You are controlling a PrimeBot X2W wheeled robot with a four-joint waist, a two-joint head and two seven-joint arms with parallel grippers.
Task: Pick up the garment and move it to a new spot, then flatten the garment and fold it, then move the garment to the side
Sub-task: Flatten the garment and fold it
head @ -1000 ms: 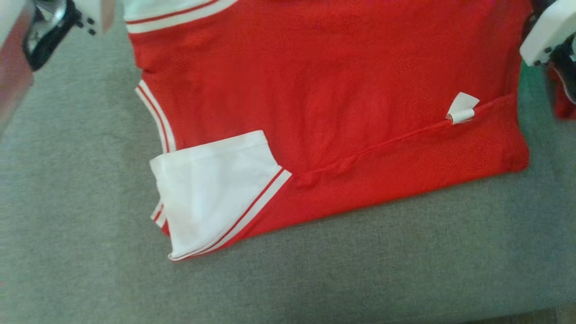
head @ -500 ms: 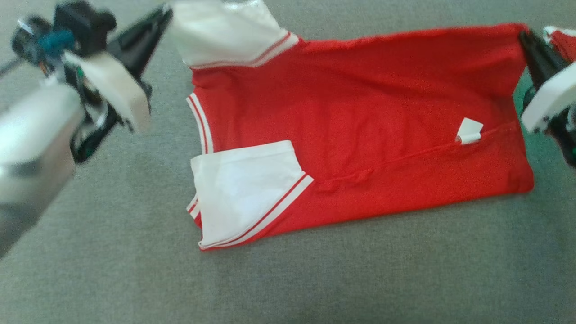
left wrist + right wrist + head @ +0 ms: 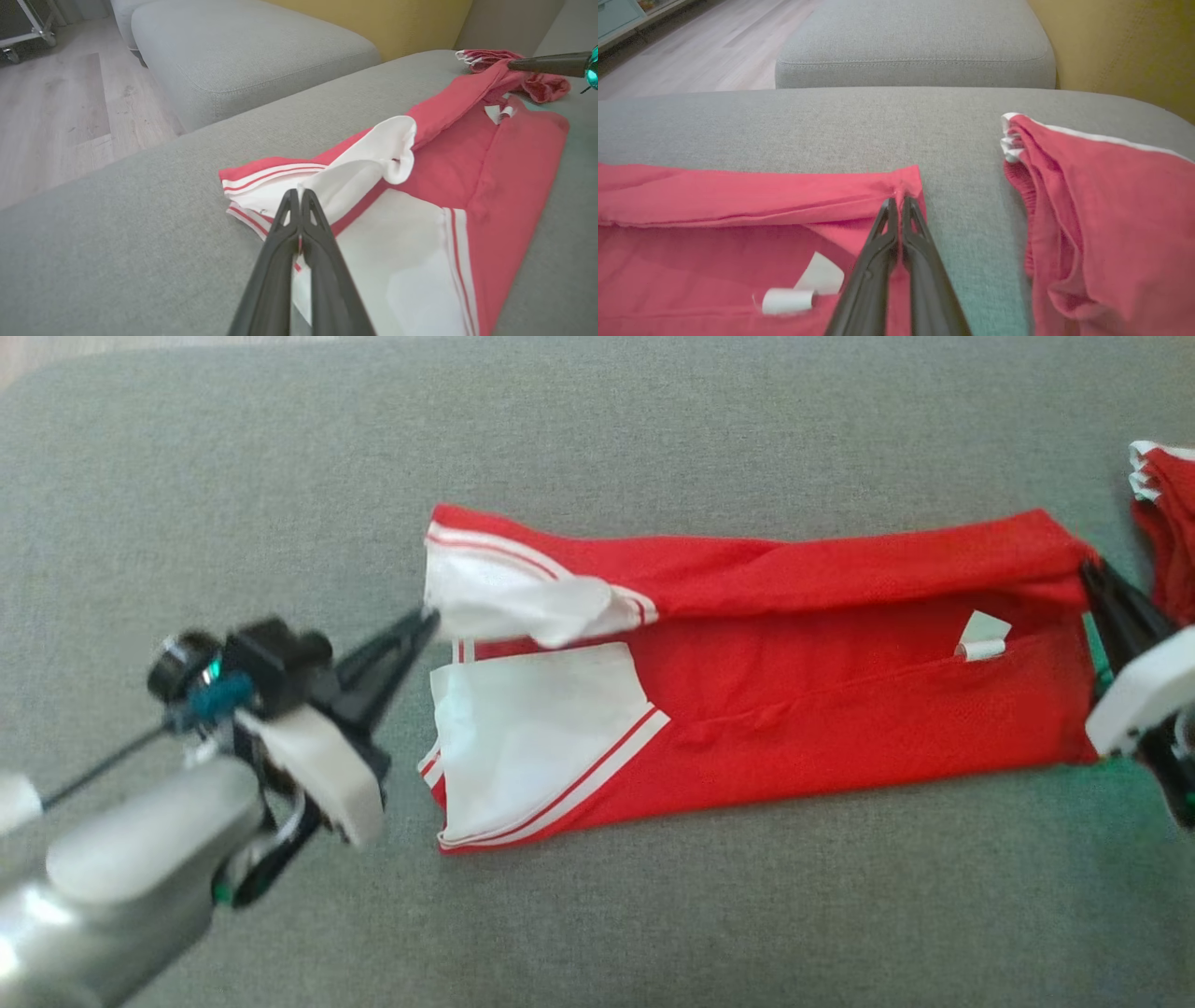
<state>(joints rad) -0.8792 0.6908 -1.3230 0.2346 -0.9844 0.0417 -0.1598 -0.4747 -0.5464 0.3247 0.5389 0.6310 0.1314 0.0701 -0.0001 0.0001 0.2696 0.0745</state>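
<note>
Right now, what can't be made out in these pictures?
- The second red cloth: head view, cut off by the right edge.
- Print on the white label: right wrist view, blurred and too small.
- Lower layers of the red garment: head view, hidden under its folded-over flap.
- Body of the left gripper: head view, blurred.

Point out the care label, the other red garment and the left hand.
care label [image 3: 982, 637], head view, curled middle.
other red garment [image 3: 1101, 224], right wrist view, bunched cloth.
left hand [image 3: 299, 193], left wrist view, between fingertips.
</note>
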